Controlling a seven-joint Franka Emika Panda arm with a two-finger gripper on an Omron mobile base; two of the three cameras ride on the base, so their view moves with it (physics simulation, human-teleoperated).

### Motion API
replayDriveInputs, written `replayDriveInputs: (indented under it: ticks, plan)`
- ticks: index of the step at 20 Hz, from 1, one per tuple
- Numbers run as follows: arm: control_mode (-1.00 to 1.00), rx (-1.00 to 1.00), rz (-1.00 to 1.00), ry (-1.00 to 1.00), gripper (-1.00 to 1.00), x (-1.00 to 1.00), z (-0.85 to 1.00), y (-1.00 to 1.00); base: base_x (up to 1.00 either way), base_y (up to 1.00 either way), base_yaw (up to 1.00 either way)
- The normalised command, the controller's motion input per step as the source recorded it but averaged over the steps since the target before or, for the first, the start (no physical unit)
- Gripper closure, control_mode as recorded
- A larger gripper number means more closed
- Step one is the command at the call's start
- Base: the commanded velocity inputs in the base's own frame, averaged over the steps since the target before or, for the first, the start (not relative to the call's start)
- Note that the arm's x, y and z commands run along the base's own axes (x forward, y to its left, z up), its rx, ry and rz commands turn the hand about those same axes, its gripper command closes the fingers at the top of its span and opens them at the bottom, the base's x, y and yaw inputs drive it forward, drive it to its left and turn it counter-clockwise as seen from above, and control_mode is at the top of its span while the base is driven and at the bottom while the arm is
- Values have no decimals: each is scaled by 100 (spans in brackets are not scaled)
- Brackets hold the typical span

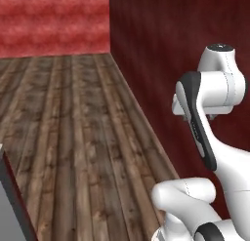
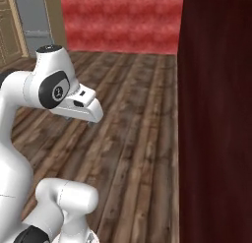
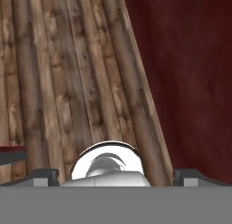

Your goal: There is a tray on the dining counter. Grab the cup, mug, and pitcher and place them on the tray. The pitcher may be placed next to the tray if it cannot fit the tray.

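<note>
Hanging over wooden floor [image 3: 68,82], gripper [image 3: 116,175] jaws spread wide.

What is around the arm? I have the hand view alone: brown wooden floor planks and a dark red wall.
Observer: A brighter red textured wall closes the far end of the brown wooden plank floor.
Operator: Is there a door?
Observer: Yes, a pale grey door, far left in the right base view.
Operator: Is anything close to the base?
Observer: A grey slab with a dark red edge, low on the left; I cannot tell what it is.
</note>
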Motion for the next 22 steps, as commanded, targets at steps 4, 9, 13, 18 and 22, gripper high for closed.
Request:
replayDriveInputs:
  ticks: [4, 9, 13, 18, 22]
  plan:
    - [100, 0, 0, 0, -100, 0, 0, 0, 100, 0, 0]
    - [100, 0, 0, 0, -100, 0, 0, 0, 100, 0, 0]
    - [100, 0, 0, 0, -100, 0, 0, 0, 100, 0, 0]
    - [100, 0, 0, 0, -100, 0, 0, 0, 100, 0, 0]
    - [100, 0, 0, 0, -100, 0, 0, 0, 100, 0, 0]
